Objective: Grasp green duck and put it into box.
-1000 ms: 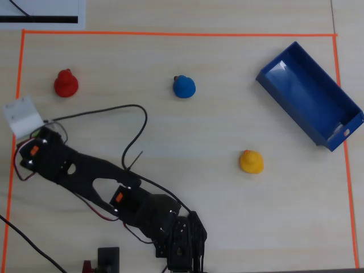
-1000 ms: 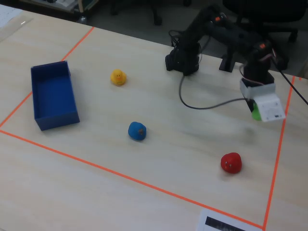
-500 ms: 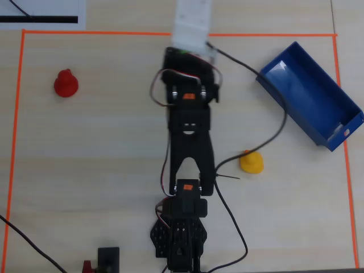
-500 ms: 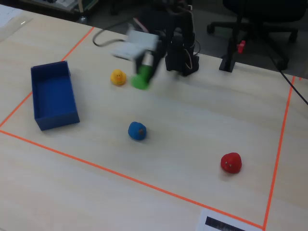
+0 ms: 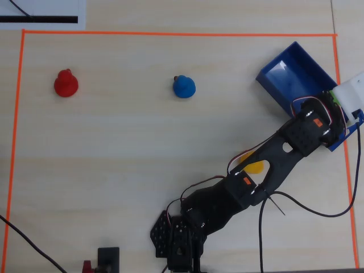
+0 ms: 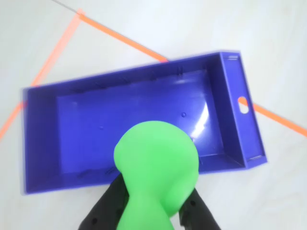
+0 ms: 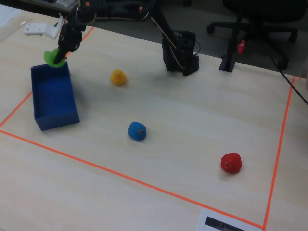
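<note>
Wrist view: tool (image 6: 156, 211) clamps green duck (image 6: 156, 165) above box's (image 6: 43, 139) near wall; box interior clear, orange tape (image 6: 53, 57) just beyond.

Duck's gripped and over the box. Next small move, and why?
Probably open the gripper: the green duck hangs clamped above the box interior in the wrist view, though near its wall in the fixed view, so nudging slightly inward first seems safer.
</note>
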`<state>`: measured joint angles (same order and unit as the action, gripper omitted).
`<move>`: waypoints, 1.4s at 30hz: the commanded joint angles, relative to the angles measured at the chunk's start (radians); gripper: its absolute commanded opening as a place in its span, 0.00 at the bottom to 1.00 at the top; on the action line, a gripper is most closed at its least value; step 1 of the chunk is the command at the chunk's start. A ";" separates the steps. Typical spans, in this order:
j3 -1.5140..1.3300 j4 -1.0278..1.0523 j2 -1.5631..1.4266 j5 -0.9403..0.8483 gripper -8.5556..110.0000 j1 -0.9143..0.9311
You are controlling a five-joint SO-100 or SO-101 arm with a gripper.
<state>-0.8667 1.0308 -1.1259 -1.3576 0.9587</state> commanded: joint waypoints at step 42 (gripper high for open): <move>0.158 -0.028 0.061 -0.092 0.30 -0.021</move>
<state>-0.7624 0.9725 -0.9618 -1.4680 0.9649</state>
